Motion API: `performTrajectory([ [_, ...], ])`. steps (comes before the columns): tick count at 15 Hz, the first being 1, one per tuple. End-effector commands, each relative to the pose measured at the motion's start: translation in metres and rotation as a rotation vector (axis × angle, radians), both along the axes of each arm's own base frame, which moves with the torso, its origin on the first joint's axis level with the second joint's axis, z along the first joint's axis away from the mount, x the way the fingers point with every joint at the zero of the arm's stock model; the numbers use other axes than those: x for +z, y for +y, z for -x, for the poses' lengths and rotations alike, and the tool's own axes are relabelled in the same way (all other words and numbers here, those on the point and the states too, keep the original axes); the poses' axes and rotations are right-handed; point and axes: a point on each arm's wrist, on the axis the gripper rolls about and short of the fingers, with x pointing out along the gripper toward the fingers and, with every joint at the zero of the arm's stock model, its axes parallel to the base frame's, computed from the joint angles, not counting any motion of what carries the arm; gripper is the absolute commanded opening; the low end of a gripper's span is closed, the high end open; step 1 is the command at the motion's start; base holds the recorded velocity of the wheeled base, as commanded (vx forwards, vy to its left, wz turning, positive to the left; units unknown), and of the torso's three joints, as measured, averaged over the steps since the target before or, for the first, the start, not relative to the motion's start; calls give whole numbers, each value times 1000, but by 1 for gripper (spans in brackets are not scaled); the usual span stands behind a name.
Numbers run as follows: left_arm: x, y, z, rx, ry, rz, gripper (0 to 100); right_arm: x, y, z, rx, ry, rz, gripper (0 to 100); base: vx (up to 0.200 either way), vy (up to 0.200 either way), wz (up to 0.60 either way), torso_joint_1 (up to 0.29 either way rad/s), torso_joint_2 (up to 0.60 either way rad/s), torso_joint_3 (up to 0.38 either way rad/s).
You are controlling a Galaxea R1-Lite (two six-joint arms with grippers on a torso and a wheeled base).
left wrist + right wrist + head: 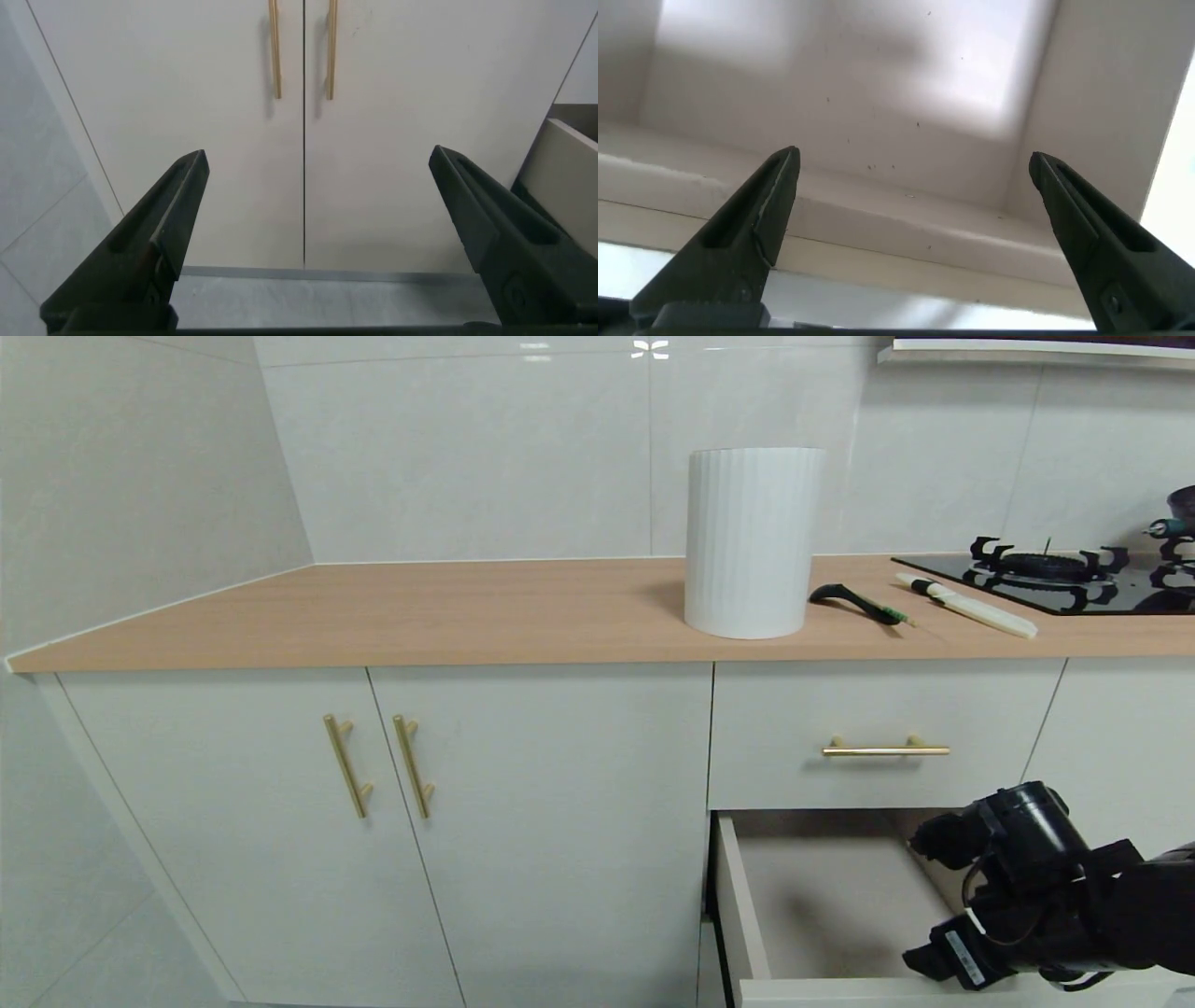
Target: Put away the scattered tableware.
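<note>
Right gripper (913,159): jaws wide apart, holding nothing, poised over the open lower drawer (738,896). Left gripper (317,157): also spread and empty, facing the cabinet doors (392,140).

Tableware lies flat on the countertop (420,611), between the white ribbed canister (752,541) and the hob (1046,581): a black-handled utensil (854,603) and, just beside it, a pale knife (971,607).

Both are likely light, stiff and smooth, so prone to skid. Pinch across mid-handle. I cannot tell whether the knife's blade is sheathed, so keep off that end.
</note>
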Motion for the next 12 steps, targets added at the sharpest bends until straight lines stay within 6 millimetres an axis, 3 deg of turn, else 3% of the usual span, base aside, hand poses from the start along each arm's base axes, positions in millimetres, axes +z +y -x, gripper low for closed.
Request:
performTrajectory([
  [1, 0, 0, 0, 1, -1, 1, 100, 9, 3, 6, 23, -17, -2, 100, 0, 0, 0, 0, 0, 0],
  [7, 0, 0, 0, 1, -1, 1, 100, 26, 20, 45, 191, 125, 34, 100, 0, 0, 0, 0, 0, 0],
  [12, 0, 0, 0, 1, -1, 1, 100, 31, 19, 58, 246, 182, 73, 100, 0, 0, 0, 0, 0, 0],
])
